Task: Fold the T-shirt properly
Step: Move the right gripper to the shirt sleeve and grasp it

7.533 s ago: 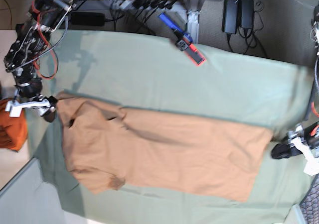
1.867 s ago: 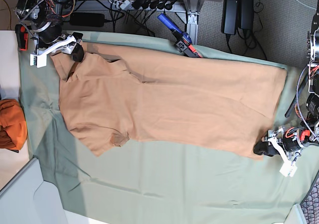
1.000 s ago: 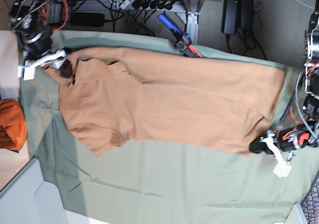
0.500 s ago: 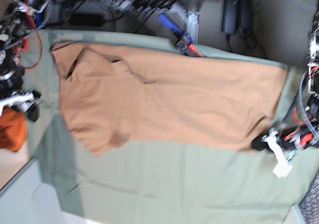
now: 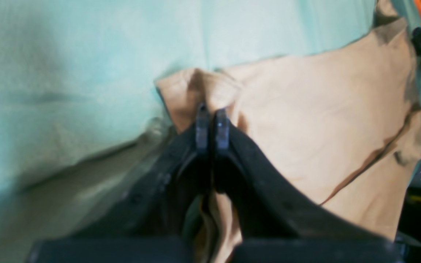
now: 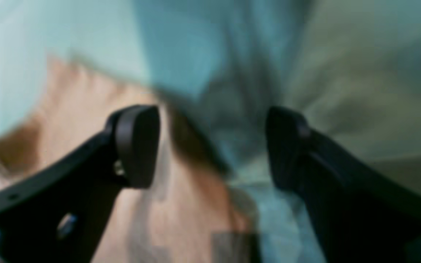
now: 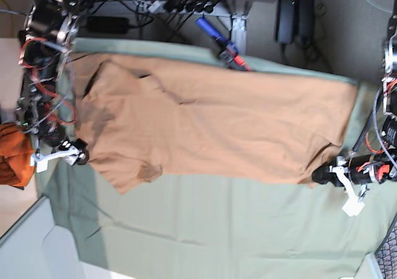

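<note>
Your left gripper [image 5: 209, 126] has its jaws pinching the T-shirt's [image 7: 217, 127] hem corner; your right gripper [image 6: 210, 146] has its jaws spread over the opposite sleeve edge.

T-shirt [image 7: 217, 127]: plain tan/peach-orange, no print; darker brown shadow along creases. Sheet [image 7: 205, 229] under it: pale green, plain; looks mint-teal in wrist views. Bundle [image 7: 13, 155] at far left: brighter, deeper orange. Gripper fingers [image 6: 137, 146]: black. Tool [image 7: 224, 46] at far edge: blue w/ red. Arm wiring [image 7: 37, 56] left: red & black. Tags on grippers: white.
</note>
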`<state>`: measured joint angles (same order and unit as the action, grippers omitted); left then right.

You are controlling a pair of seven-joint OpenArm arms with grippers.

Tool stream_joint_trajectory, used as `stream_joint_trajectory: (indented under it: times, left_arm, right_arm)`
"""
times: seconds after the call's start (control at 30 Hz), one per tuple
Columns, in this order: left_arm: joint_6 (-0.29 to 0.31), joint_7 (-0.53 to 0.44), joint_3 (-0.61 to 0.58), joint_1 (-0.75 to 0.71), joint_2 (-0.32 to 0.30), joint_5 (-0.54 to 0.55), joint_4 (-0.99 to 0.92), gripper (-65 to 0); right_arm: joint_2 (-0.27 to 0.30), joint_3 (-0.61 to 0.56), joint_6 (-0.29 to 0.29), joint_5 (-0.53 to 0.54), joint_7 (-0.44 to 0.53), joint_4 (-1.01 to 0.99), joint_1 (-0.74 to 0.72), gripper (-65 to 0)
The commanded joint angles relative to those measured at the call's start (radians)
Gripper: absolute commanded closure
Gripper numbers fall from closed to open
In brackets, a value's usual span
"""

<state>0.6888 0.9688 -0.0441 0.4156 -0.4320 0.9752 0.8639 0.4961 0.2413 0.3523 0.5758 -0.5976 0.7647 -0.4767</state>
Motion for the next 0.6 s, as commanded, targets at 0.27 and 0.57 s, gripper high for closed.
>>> stream_joint_trajectory:
  times: [0.27,0.57]
  left_arm:
    - [0.009,-0.014,0.006,0.031,-0.003,0.045,0.015,0.0]
    - [0.009,-0.014,0.006,0.031,-0.003,0.045,0.015,0.0]
  right_arm:
    - [-0.047,-0.072,0.106,0.012,-0.023,0.064,-0.029,-44.3]
    - [-0.056,-0.072,0.106,0.052,-0.066,0.139,-0.029,-44.3]
